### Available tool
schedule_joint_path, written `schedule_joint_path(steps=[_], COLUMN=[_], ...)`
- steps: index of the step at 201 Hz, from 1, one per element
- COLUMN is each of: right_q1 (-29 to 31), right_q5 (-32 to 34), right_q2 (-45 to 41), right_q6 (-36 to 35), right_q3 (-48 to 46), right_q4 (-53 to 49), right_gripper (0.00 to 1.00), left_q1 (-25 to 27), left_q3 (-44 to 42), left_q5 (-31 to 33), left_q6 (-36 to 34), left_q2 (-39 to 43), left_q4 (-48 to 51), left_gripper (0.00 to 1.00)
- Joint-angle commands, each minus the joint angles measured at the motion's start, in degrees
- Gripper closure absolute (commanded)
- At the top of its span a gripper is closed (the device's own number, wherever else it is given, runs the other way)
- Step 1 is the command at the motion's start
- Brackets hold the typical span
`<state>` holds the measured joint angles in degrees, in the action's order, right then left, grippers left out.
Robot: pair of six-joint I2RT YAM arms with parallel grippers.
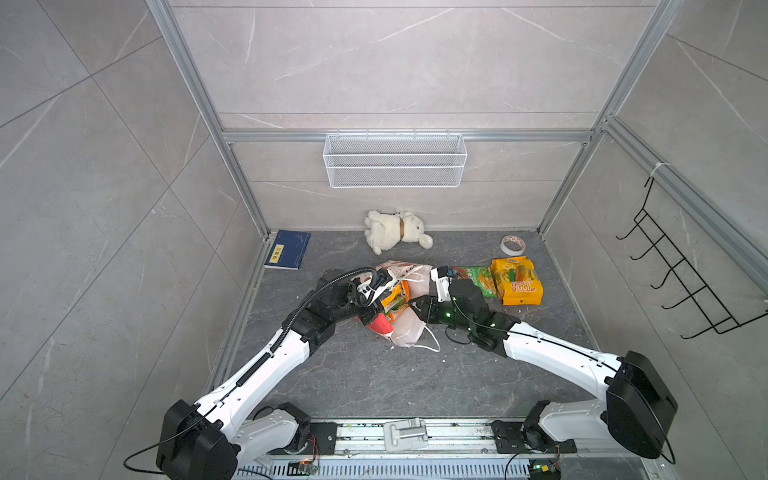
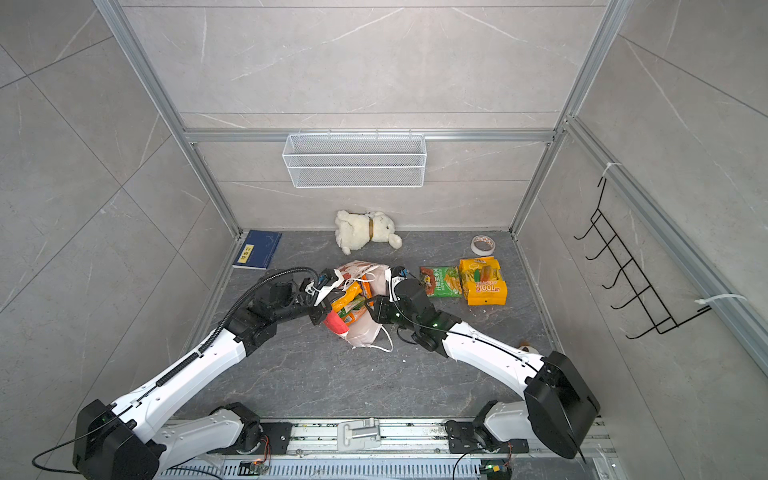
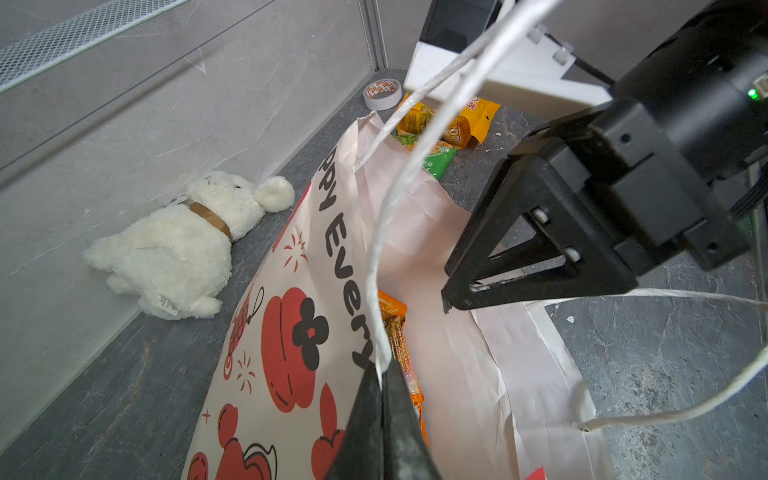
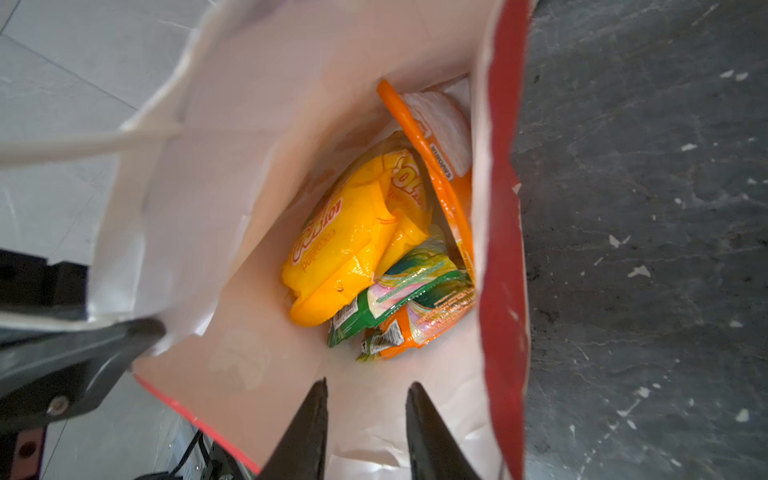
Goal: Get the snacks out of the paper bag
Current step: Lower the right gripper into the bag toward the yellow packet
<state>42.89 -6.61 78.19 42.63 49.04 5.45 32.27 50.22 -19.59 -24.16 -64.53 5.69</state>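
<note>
My left gripper is clamped on the bag rim, pulling its mouth wide. My right gripper hangs at that mouth, jaws apart and empty. At least 3 snacks lie at the bag's bottom; 2 more packets lie just beside the bag. They look light, crinkly and slippery, so I'd pinch the yellow packet by its flat sealed edge.

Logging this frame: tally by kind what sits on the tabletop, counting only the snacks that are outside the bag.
snack packets: 2 (green packet, yellow-orange packet)
paper bag: 1
white plush toy: 1
tape roll: 1
blue book: 1
Total: 6
</note>
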Motion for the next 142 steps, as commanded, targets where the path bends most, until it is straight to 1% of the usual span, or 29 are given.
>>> schedule_joint_path(steps=[1,15,25,50,68,86,100,128,142], right_q1=[1.4,1.6,2.3,5.0,7.3,7.5,7.5,7.4,7.4], right_q5=[4.5,4.2,5.6,11.7,18.9,23.1,23.9,23.5,22.1], right_q2=[0.0,1.9,3.5,5.9,7.4,9.1,9.9,11.3,11.9], right_q6=[4.7,4.7,3.6,-1.6,-7.7,-11.2,-13.8,-17.6,-20.2], right_q3=[2.6,4.9,7.3,10.2,11.8,10.7,9.4,6.0,3.5], right_q4=[-2.7,-4.8,-7.6,-8.2,-8.1,-4.8,-1.5,6.6,12.4], right_gripper=[0.62,0.60,0.59,0.57,0.57,0.57,0.58,0.60,0.61], left_q1=[0.6,0.6,0.6,0.6,0.6,0.5,0.5,0.6,0.5], left_q3=[1.7,1.5,1.5,1.6,1.8,2.0,2.1,2.0,2.0], left_q5=[-2.8,-2.7,-2.7,-3.2,-3.4,-3.6,-3.7,-3.2,-2.8], left_q6=[1.1,1.1,1.1,1.2,1.3,1.2,1.0,0.6,0.7], left_q2=[0.3,0.4,0.2,-0.1,-0.4,-0.4,-0.3,0.4,0.5], left_q4=[-4.8,-5.1,-5.3,-5.9,-5.8,-5.9,-5.8,-5.7,-5.7], left_gripper=[1.00,1.00,1.00,1.00,1.00,1.00,1.00,1.00,1.00])
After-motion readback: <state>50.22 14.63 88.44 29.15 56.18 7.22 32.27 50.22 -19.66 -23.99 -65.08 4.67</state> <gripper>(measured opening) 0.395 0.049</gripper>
